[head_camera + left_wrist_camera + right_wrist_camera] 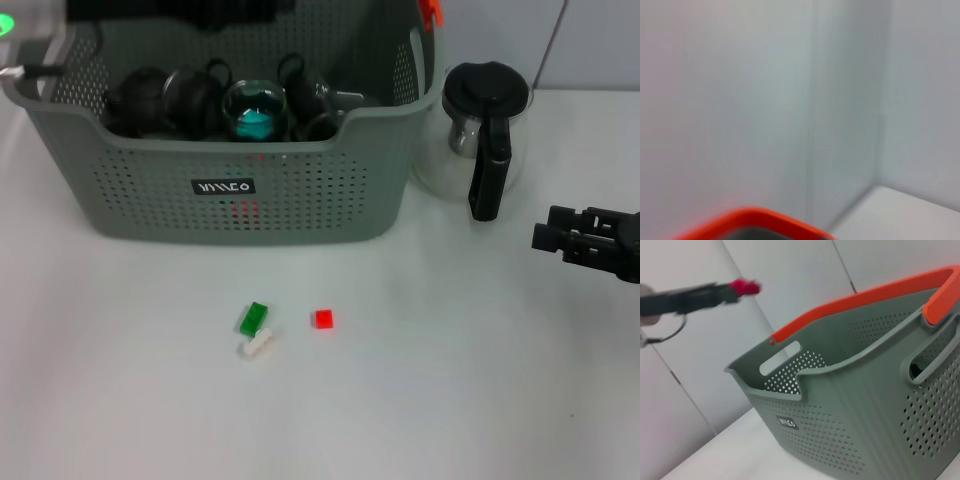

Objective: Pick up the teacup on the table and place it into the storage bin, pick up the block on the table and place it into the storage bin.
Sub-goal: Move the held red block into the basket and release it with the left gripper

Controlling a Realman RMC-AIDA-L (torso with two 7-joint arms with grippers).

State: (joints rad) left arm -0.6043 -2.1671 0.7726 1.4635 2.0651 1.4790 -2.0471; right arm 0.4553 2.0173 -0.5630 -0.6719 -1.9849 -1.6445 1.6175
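Observation:
The grey-green storage bin (300,190) stands at the back of the table and holds several dark teacups (190,100). No teacup shows on the table itself. In front of the bin lie a green block (254,317), a white block (258,345) and a red block (322,319). In the right wrist view my left gripper (742,287) reaches out high beside the bin (840,410), part open and empty. The left wrist view shows only the bin's orange rim (755,220) and the wall. My right gripper (543,228) hangs open at the table's right edge.
A glass coffee pot (480,135) with a black lid and handle stands right of the bin, close to my right gripper. An orange handle lies along the bin's rim. White table surface spreads around the blocks.

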